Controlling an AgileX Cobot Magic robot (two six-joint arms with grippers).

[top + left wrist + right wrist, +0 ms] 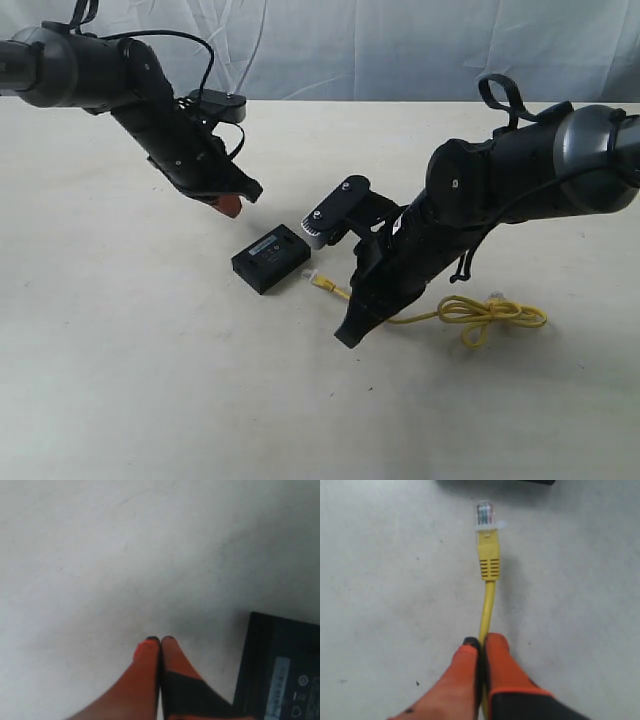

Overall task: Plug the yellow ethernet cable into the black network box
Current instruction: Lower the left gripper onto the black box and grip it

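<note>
The black network box [270,257] lies flat on the table, pale label up; one corner of it shows in the left wrist view [285,675]. The yellow ethernet cable [490,313] has its coil on the table at the right. Its free plug [317,279] lies just right of the box, a short gap from it. My right gripper [352,322] is shut on the cable [488,600] a little behind the clear plug [485,514], which points at the box edge [540,481]. My left gripper [232,205] hangs above and left of the box, shut [160,639] and empty.
The pale tabletop [120,350] stretches all round, and a white cloth backdrop [400,40] hangs behind the far edge. The right arm's black wrist camera [335,210] hovers just behind the box.
</note>
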